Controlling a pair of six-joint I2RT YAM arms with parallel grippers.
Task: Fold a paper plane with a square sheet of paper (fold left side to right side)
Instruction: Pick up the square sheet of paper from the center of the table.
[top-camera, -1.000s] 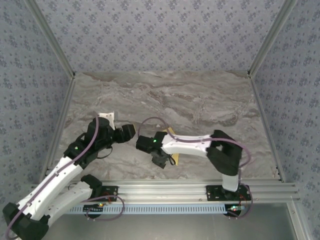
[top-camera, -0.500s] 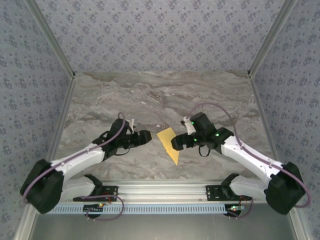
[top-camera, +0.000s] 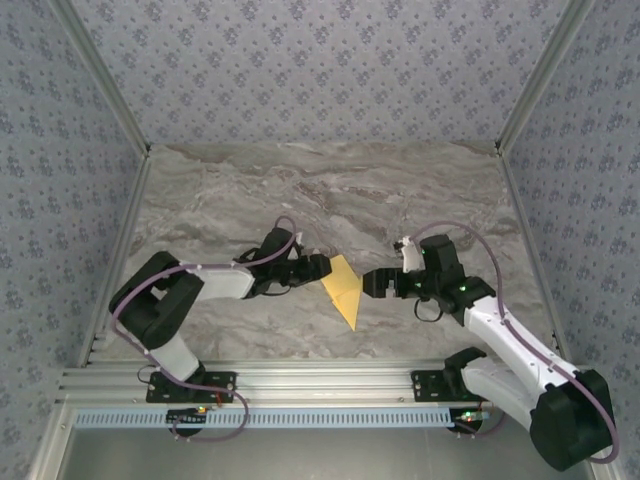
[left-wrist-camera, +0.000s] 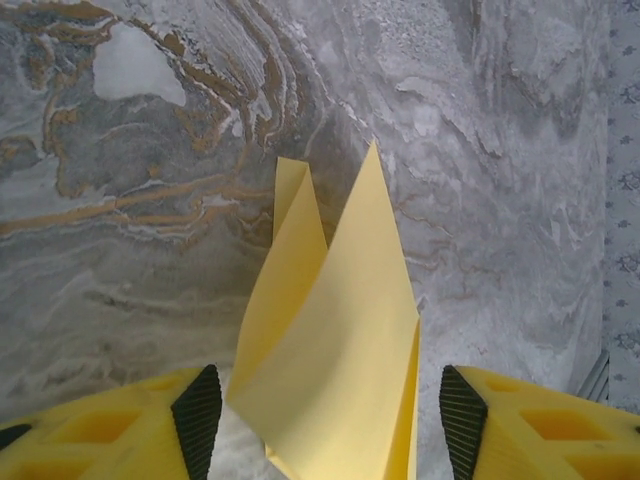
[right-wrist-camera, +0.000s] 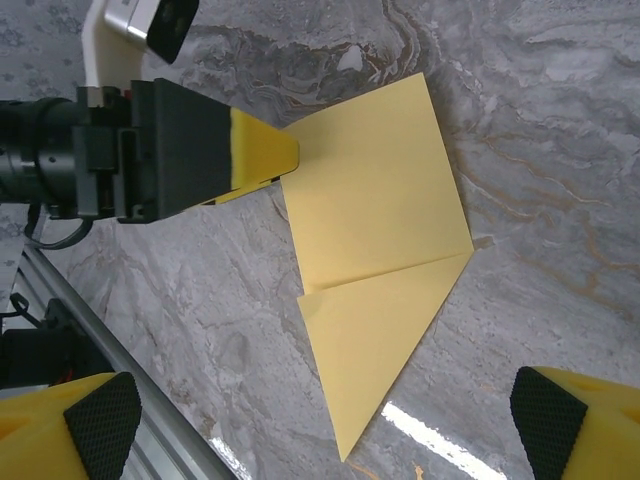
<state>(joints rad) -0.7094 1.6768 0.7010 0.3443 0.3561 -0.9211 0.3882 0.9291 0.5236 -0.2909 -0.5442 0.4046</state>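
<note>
Creased, pointed yellow-orange sheet of paper (top-camera: 341, 288) lies on the grey marbled table (top-camera: 400, 200), one flap raised between the left gripper's (left-wrist-camera: 328, 418) half-parted jaws, ungripped. Right gripper (top-camera: 371, 284) hangs beside the paper, wide open, empty. An off-centre pinch could crumple the flap or drag the sheet

A grey, brown-veined marble-patterned table (top-camera: 400, 200) lies evenly lit. Blue-grey walls (top-camera: 320, 70) with a small floral print enclose three sides. A silver aluminium rail (top-camera: 330, 380) runs along the near edge.

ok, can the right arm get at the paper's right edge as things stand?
Probably yes: the right gripper sits open, facing the folded paper across bare table, with nothing between them. The left gripper is at the opposite edge.
</note>
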